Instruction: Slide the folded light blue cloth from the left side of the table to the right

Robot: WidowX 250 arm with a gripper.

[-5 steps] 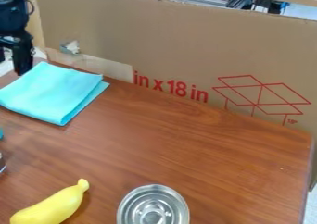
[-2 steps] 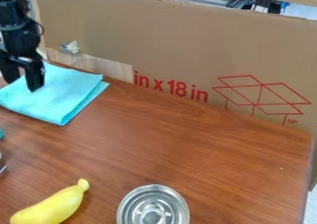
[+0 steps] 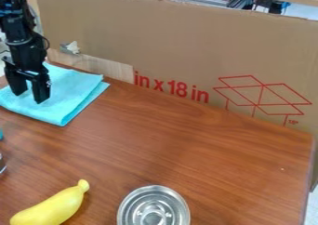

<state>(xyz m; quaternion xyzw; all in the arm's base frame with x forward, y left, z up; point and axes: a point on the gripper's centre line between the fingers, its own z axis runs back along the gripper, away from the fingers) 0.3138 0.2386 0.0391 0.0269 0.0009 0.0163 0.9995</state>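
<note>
Lying below the claw [image 3: 29, 97] is a turquoise cloth [image 3: 77, 90].

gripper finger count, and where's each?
2, both on the gripper over the blue cloth: one finger nearer the picture's left edge, the other finger to its right, a gap between. Neither is hidden.

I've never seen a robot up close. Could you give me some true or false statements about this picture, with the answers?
1. The black two-finger gripper is at the folded light-blue cloth. True.
2. A curved yellow object lies on the brown wooden table. True.
3. The gripper is closed around the yellow object. False: its fingers are apart, well away from it.
4. The round silver metal object sits on the cloth. False: it's on the bare table.
</note>
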